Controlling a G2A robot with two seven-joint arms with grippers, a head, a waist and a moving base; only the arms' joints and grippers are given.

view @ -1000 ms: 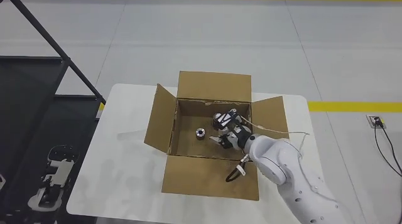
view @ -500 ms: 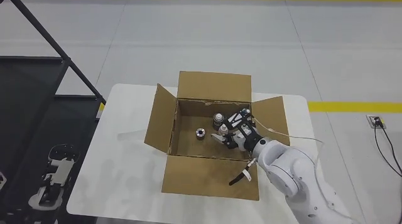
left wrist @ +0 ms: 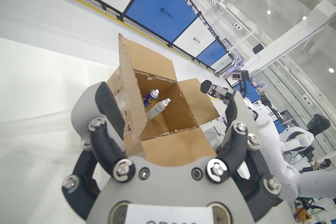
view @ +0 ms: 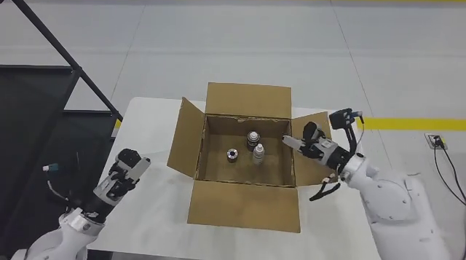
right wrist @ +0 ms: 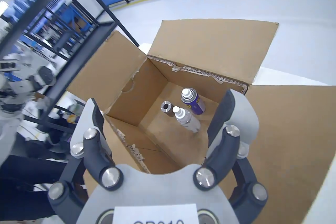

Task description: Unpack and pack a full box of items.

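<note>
**Trainee:** Where are the items sitting, and what are the end effectors doing?

**Technician:** Three items are standing on the floor of the open cardboard box point(view: 247, 100) on the worktop point(view: 160, 202). They are a blue spray can point(view: 252, 138), a white bottle point(view: 258, 153) just beside it, and a small metal cylinder point(view: 232, 154) nearby. The right end effector point(view: 298, 142) is hovering above the box's right-hand flap point(view: 310, 173), fingers spread apart and gripping nothing. The left end effector point(view: 133, 161) is hanging over the worktop beyond the left-hand flap point(view: 186, 140), well apart from the items. Its fingers are likewise spread and empty.

**Trainee:** Which arm is sitting better for a pick?

**Technician:** The right arm, judging by position. The can and bottle are occupying the right half of the box floor, lying inward and downward from that end effector. Both are standing cap-up, so their long axes are running roughly vertical. The likely next step, though, is both arms folding up the box's side flaps.
</note>
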